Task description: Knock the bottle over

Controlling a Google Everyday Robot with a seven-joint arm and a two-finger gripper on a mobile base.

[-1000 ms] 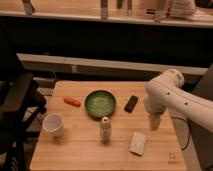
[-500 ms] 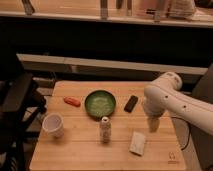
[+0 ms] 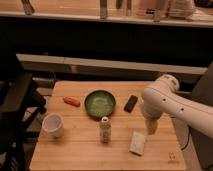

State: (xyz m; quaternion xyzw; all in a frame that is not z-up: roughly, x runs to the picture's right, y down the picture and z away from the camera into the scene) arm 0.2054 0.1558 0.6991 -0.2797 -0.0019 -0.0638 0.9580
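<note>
Matt wood table (image 3: 75, 150); smooth gripper (image 3: 151, 127) over rt side.

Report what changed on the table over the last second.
The arm eased slightly toward the bottle, bringing the end effector a little lower, close by the white block and still apart from the bottle. Nothing was grasped or released. The bottle stays upright; the cup, green bowl, orange item, dark bar and white block are unmoved.

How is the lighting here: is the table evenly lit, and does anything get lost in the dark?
Camera view: warm, dim light falls evenly on the table, so the bottle stands out pale. Same view: the claw, hanging right of the bottle, nearly matches the wood tone. Same view: the band behind the table is almost black.
</note>
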